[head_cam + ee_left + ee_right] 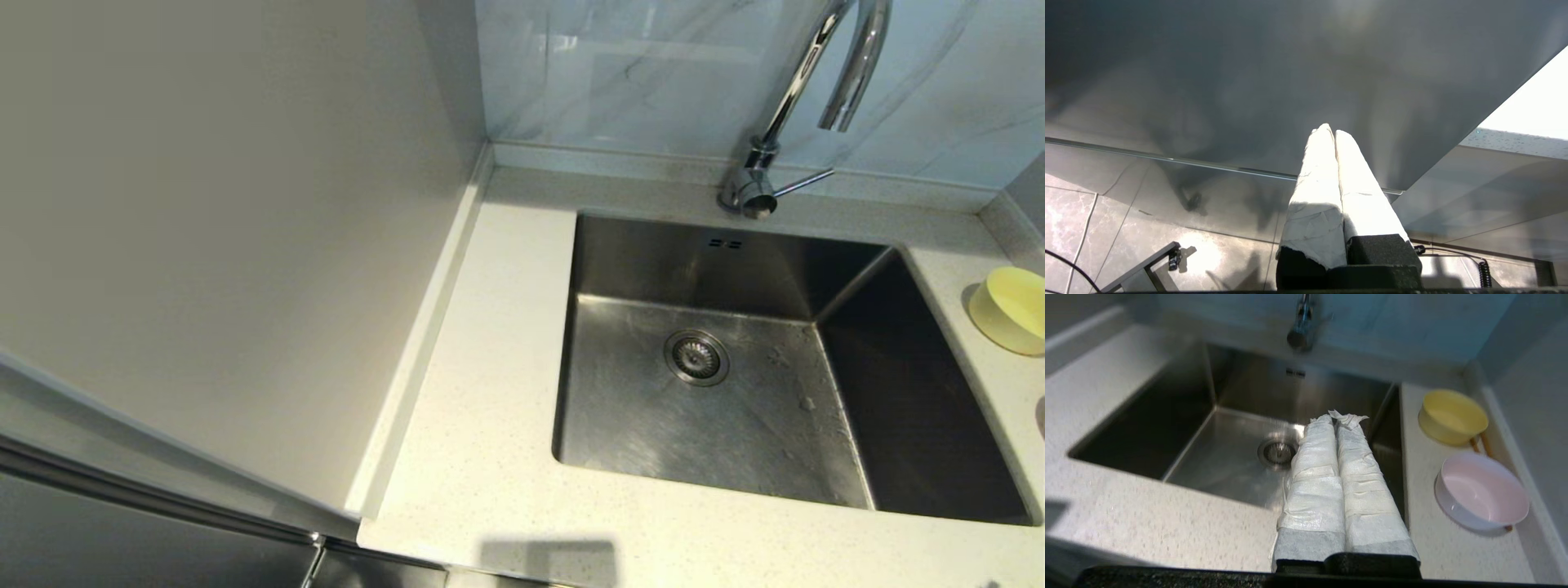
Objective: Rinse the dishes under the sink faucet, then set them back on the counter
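**Both grippers shut and empty; dishes on the counter right of the sink**

Head view: the deep brushed-steel sink (735, 384) sits in the off-white speckled stone counter (490, 392), the tall chrome gooseneck faucet (804, 90) behind it. A small pale yellow bowl (1012, 310) stands on the counter to the sink's right.

Left wrist view: the left gripper (1334, 132), its white-wrapped fingers pressed together and holding nothing, is parked low before a grey cabinet front (1249, 81).

Right wrist view: the right gripper (1336, 418), fingers together and empty, hangs above the sink's near right part. Beside the yellow bowl lies a pale pink bowl (1482, 492), with thin brown chopsticks (1485, 443) showing between them.
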Available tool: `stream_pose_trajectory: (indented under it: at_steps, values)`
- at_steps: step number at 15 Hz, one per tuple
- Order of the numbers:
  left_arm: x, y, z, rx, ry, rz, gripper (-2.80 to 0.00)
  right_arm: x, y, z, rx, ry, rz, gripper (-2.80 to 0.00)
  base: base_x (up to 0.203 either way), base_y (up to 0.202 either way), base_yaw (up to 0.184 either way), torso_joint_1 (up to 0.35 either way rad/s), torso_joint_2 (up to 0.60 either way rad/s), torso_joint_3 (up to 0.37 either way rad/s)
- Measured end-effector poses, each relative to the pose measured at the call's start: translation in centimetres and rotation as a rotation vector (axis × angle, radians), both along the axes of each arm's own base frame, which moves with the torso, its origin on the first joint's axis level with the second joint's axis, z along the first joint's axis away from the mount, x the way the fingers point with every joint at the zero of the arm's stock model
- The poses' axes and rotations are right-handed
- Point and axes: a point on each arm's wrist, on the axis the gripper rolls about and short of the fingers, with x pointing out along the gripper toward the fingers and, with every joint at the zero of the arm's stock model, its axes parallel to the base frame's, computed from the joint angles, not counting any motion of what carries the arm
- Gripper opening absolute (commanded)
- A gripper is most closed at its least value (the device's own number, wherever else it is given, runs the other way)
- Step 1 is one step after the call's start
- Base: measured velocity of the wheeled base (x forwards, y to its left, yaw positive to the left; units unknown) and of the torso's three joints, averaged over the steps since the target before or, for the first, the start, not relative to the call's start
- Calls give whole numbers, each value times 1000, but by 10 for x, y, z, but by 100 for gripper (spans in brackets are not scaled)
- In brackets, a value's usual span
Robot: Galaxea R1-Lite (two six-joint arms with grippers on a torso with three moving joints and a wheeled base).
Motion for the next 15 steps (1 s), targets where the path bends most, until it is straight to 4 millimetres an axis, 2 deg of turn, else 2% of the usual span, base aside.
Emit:
stream_pose_trajectory:
  at_steps: [3, 9, 13, 15]
  values:
    - [0, 0, 0, 0, 0, 0, -280, -1, 0, -6, 5, -112, 6, -280, 0, 0, 0, 0, 0, 0]
    - [0, 0, 0, 0, 0, 0, -280, 1, 1, -12, -4, -142, 31, -280, 0, 0, 0, 0, 0, 0]
    - [0, 0, 0, 0, 0, 0, -280, 19, 0, -49, -7, 8, 26, -280, 0, 0, 0, 0, 0, 0]
    - [0, 0, 0, 0, 0, 0, -280, 24, 0, -66, -3, 143, 27, -280, 0, 0, 0, 0, 0, 0]
